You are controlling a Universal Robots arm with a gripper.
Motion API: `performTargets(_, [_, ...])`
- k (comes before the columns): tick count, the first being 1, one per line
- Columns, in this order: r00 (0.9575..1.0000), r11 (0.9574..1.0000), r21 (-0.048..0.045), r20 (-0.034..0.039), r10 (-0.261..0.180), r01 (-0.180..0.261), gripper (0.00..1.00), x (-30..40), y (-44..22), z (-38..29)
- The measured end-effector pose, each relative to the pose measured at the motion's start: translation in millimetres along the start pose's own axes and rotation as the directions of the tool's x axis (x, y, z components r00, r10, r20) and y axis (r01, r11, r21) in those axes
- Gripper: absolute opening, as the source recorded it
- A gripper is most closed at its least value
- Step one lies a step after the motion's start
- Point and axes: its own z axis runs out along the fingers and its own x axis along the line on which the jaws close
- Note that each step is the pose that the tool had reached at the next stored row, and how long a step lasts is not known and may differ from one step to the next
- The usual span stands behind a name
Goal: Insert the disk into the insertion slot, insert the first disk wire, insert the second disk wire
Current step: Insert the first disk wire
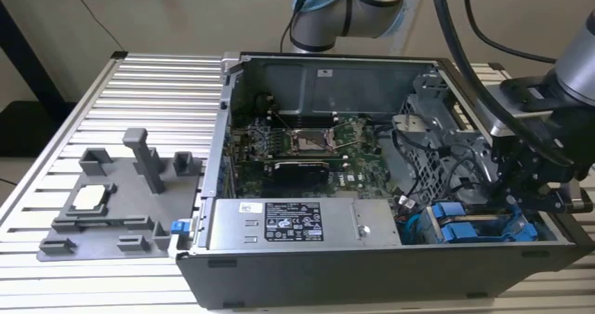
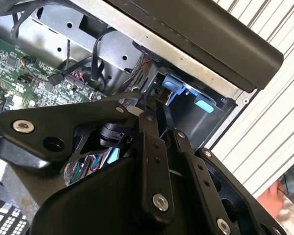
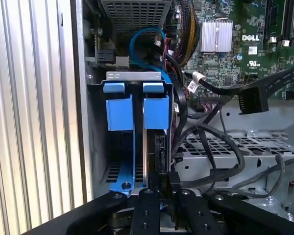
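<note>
Now, disk [image 3: 156,112]: in its blue carrier, standing inside the drive bay [image 3: 137,76] at a corner of the computer case [image 1: 200,258]; it looks seated, or nearly so.
Gripper [image 3: 159,188]: right at the carrier's near end, over the bay; clamped or loose, I cannot tell.
Wires: a black connector [image 3: 250,100] hangs free near the bay, plugged into nothing.
Progress: the slot step seems done or close to it; both wire steps are left.

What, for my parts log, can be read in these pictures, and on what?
Power supply label: dense print, too small to read.
Sticker on the case's far wall in the exterior view: too small to read.
Motherboard: a white brand logo, left unquoted; its other markings are too small to read.
</note>
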Motion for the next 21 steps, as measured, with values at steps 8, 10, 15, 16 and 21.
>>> performTargets(8, [0.9997,0.9997,0.0015,-0.0023,0.024,-0.024,0.19,-1.4,0.2,1.8])
performTargets(10, [0.9996,0.9996,0.0019,-0.0027,0.029,-0.029,0.19,-1.8,0.3,2.1])
performTargets(15, [0.9996,0.9996,0.0044,-0.0026,0.027,-0.027,0.19,-1.8,0.4,3.5])
performTargets(16, [0.9997,0.9997,0.0044,-0.0022,0.024,-0.024,0.19,-1.7,0.4,3.8])
performTargets(21, [0.9998,0.9998,0.0042,-0.0033,0.017,-0.017,0.19,-1.3,1.1,10.0])
